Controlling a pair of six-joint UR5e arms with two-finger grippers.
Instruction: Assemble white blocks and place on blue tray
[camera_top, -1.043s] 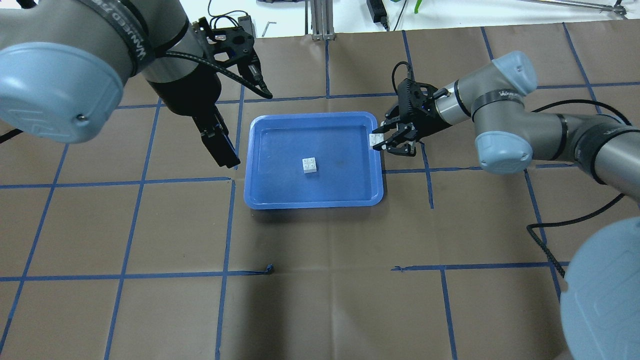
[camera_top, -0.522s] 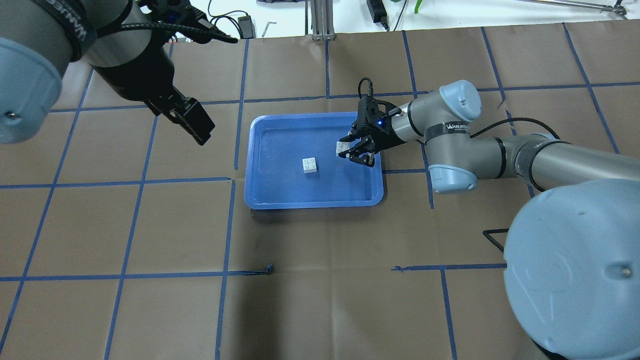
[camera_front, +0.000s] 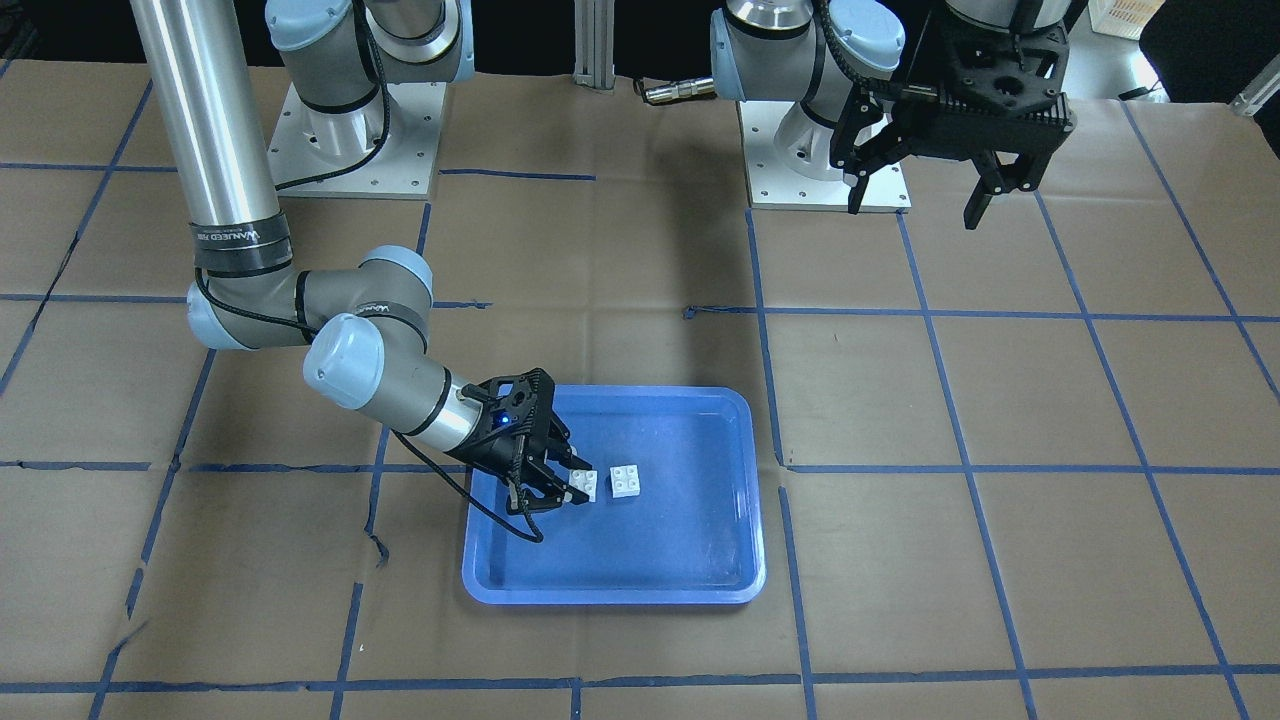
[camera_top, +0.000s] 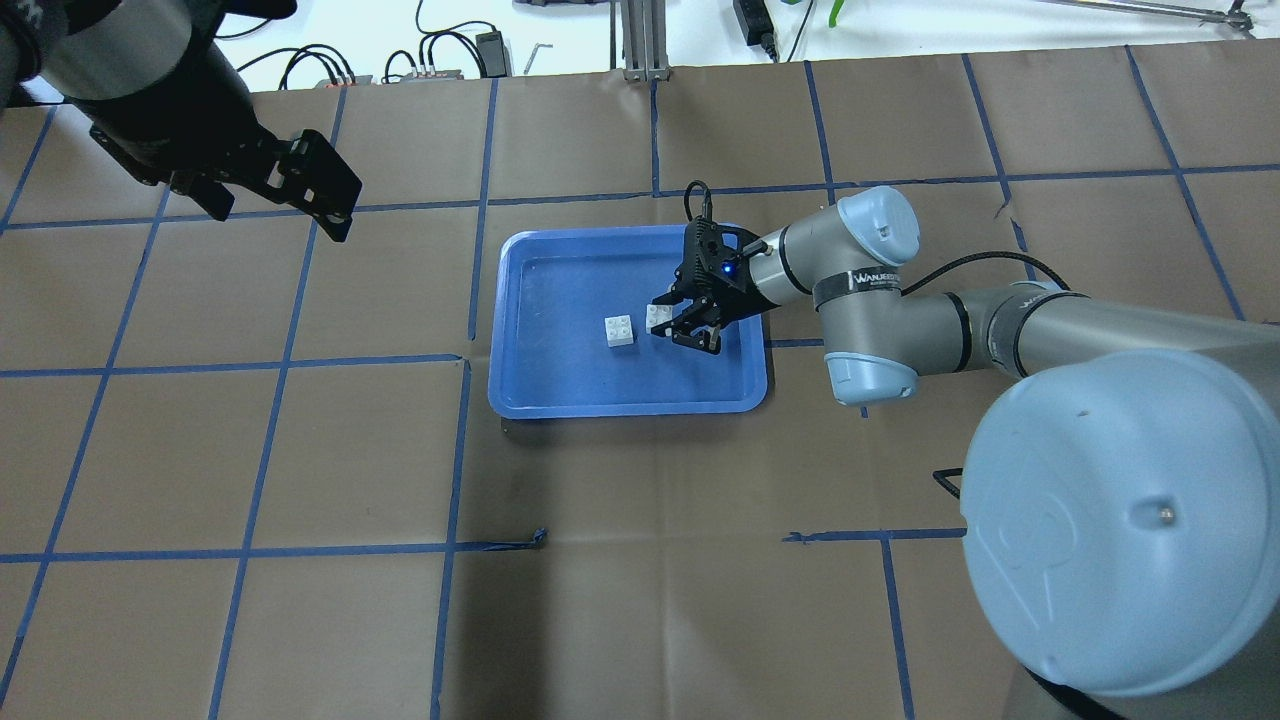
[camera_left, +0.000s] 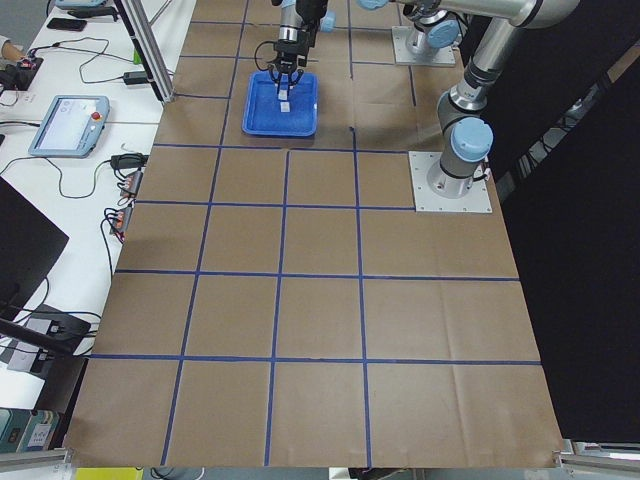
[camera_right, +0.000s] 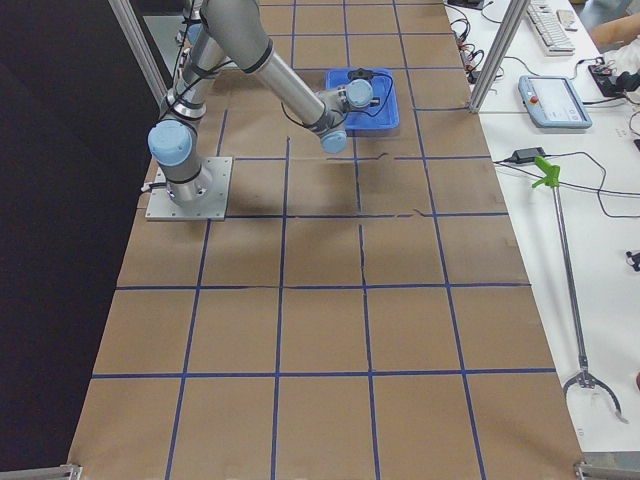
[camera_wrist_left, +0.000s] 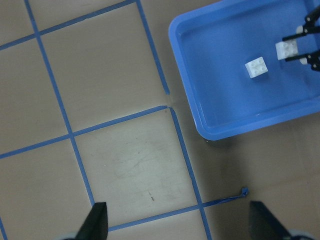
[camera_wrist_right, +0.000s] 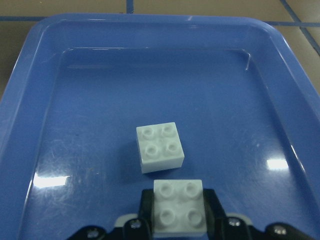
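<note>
Inside the shallow blue plastic tray (camera_top: 590, 385), we see one small white square studded brick (camera_top: 621, 331) lying studs-up on the floor. Just beside it and not touching, our right gripper (camera_top: 668, 325) pinches the second white brick (camera_top: 657, 316) by its sides, studs-up, over the tray floor. Our left gripper (camera_front: 913, 210) hangs well apart from the tray, spread wide.

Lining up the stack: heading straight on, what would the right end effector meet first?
Probably the loose white block in the blue tray, just ahead of the held block; height gap unclear.
</note>
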